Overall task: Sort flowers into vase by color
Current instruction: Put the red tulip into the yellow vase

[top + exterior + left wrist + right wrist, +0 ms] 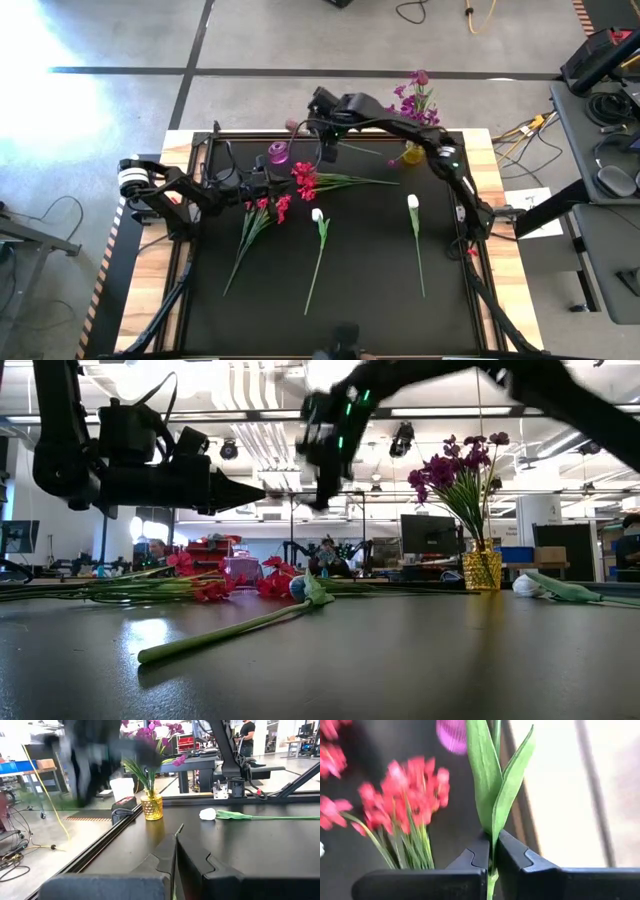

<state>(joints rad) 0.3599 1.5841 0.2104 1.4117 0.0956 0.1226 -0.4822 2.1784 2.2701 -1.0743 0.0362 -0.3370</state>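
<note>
Two grippers at work: the right gripper [491, 862] pinches a green stem [487, 785] near the table's far edge, its bloom probably the dark bud [291, 125]. Pink vase [278, 153] sits just beside it, nearer than the gold vase [412, 155]. Left gripper [175, 851] hovers pressed together, empty, over the red flowers [268, 207].

high view: looks straight down on the black table mat [350, 290] and both arms.
low view: sits at mat level, facing the room.
left wrist view: looks past closed fingers toward the gold textured vase of purple blooms [151, 806], shared with the low view.
right wrist view: very close on a green leafy stem [492, 795].
</note>
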